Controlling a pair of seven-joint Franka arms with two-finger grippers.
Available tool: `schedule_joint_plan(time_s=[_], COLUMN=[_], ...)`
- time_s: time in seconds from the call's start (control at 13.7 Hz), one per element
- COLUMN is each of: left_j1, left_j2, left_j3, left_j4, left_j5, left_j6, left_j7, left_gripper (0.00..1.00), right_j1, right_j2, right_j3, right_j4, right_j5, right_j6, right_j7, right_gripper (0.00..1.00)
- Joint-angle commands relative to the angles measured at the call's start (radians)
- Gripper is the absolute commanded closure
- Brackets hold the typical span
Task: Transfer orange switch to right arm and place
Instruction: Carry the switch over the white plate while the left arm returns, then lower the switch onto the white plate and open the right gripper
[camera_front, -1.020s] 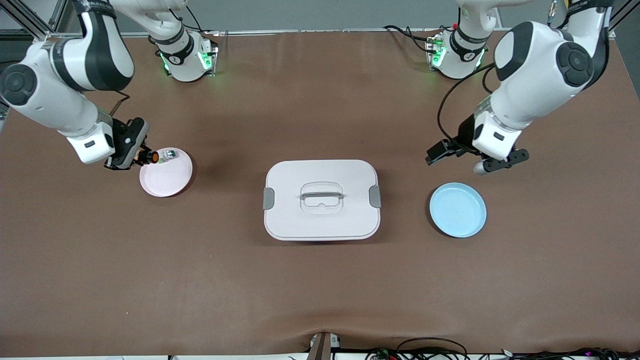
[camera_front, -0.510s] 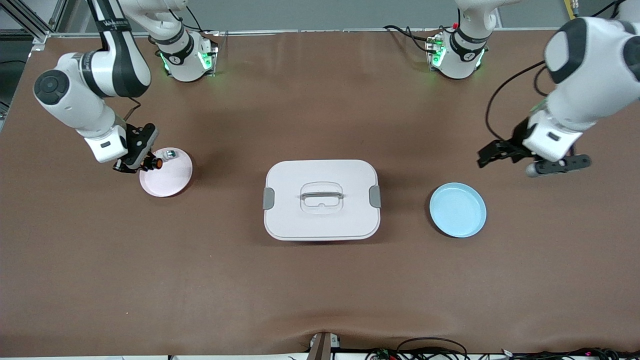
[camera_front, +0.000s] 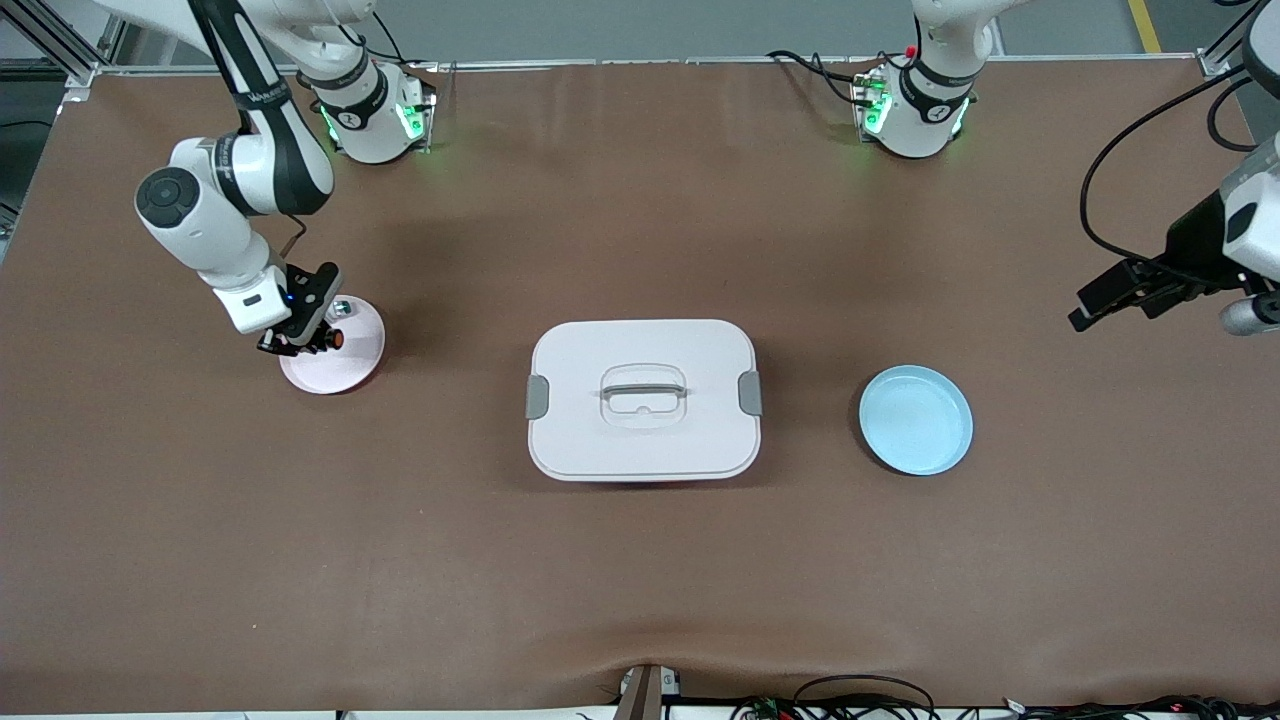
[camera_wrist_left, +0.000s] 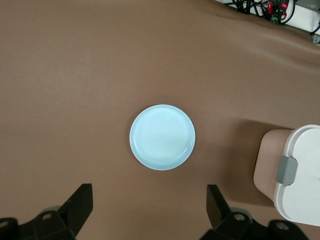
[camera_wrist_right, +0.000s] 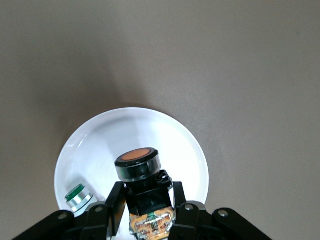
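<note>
My right gripper (camera_front: 315, 342) is shut on the orange switch (camera_front: 334, 340), a small black button with a round orange face. It holds the switch just over the pink-white plate (camera_front: 350, 368) at the right arm's end of the table. In the right wrist view the fingers (camera_wrist_right: 112, 202) clamp the switch's black body (camera_wrist_right: 138, 165) above the plate (camera_wrist_right: 165, 132). My left gripper (camera_front: 1175, 290) is open and empty, up over the table's edge at the left arm's end; its fingers (camera_wrist_left: 80, 202) stand wide apart.
A clear-and-green silvery switch (camera_front: 340, 307) lies on the pink-white plate, also in the right wrist view (camera_wrist_right: 77, 196). A white lidded box (camera_front: 643, 400) sits mid-table. A light blue plate (camera_front: 915, 420) lies beside it toward the left arm's end, seen empty in the left wrist view (camera_wrist_left: 162, 137).
My right gripper has come down over the pink-white plate with the orange switch in it. My left gripper has swung away from the blue plate toward the table's end.
</note>
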Motion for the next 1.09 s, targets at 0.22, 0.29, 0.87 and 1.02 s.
schedule_joint_plan(time_s=[0.22, 0.29, 0.87, 1.02], left_j1=[0.009, 0.011, -0.342, -0.441], left_j2=[0.000, 0.002, 0.000, 0.000], left_j3=[-0.009, -0.009, 0.359, 0.447], left_j4=[0.019, 0.019, 0.019, 0.021], left_j5=[0.022, 0.022, 0.023, 0.044], left_j6=[-0.026, -0.026, -0.028, -0.028], left_j7=[0.022, 0.031, 0.067, 0.067], left_gripper=[0.00, 0.00, 0.00, 0.00], right_j1=[-0.050, -0.054, -0.054, -0.056], right_j2=[0.110, 0.115, 0.172, 0.173], right_j3=[0.008, 0.010, 0.007, 0.007], right_j4=[-0.057, -0.058, -0.057, -0.055], right_j5=[-0.028, -0.030, -0.030, -0.030], right_j6=[0.203, 0.209, 0.265, 0.265], right_j7=[0.014, 0.013, 0.011, 0.013], right_gripper=[1.00, 1.00, 1.00, 0.93])
